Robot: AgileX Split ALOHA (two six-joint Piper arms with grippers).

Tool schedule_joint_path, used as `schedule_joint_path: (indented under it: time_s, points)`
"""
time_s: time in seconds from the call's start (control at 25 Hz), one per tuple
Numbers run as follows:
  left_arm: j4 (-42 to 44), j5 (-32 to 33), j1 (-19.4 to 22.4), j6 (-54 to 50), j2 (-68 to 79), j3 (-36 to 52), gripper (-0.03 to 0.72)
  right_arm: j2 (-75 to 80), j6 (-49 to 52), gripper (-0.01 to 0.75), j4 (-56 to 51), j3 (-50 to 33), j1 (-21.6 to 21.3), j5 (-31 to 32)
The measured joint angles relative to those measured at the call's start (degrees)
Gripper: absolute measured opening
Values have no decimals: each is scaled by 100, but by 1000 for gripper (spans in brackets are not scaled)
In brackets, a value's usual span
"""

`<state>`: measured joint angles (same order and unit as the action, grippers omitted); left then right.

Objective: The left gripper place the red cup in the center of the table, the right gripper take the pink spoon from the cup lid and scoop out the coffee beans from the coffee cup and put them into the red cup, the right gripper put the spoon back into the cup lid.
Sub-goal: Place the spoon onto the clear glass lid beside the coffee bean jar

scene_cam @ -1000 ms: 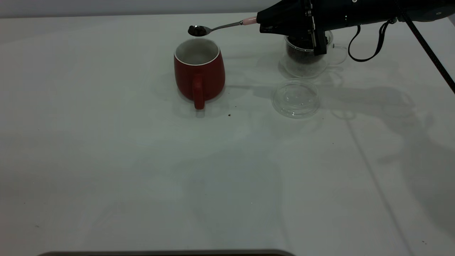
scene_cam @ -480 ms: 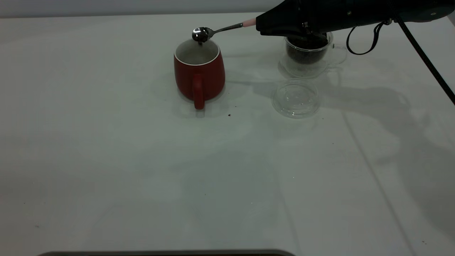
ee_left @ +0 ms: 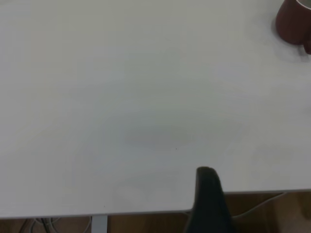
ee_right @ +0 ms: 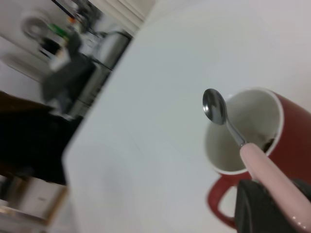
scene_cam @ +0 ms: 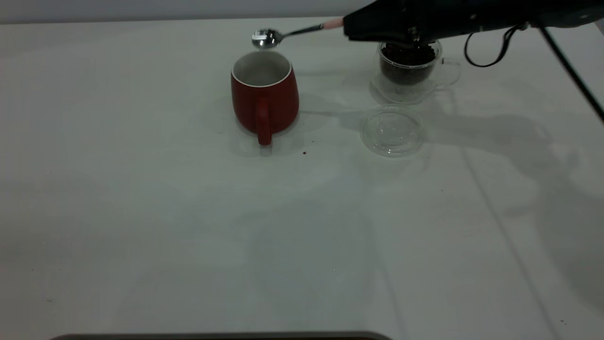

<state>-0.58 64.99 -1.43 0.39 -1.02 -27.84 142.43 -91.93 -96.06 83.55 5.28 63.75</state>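
The red cup stands upright near the table's middle, handle toward the camera; it also shows at the edge of the left wrist view. My right gripper is shut on the pink handle of the spoon, whose shiny bowl hangs empty just above the cup's far rim. In the right wrist view the spoon hovers over the red cup, with a few coffee beans inside. The glass coffee cup of beans sits under the right arm. The clear cup lid lies empty in front of it. One left finger shows by the table edge.
A dark crumb lies on the table right of the red cup's handle. A black cable loop hangs from the right arm near the coffee cup. A dark strip runs along the near table edge.
The spoon carried beans over the red cup, tipped them in, and is now turned back level, empty and slightly higher. The right arm has shifted little.
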Motion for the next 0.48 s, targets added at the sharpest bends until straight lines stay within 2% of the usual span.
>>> schedule_joint_path:
  time_s: [0.16, 0.28, 0.48]
  points:
    - [0, 0, 0, 7, 0, 0, 586, -280, 531, 113, 202, -292, -407, 138]
    - [0, 0, 0, 12, 0, 0, 586, -669, 569, 113, 176, -1073, -755, 145]
    - [0, 0, 0, 12, 0, 0, 586, -1054, 610, 113, -474, -2516, -1305, 151]
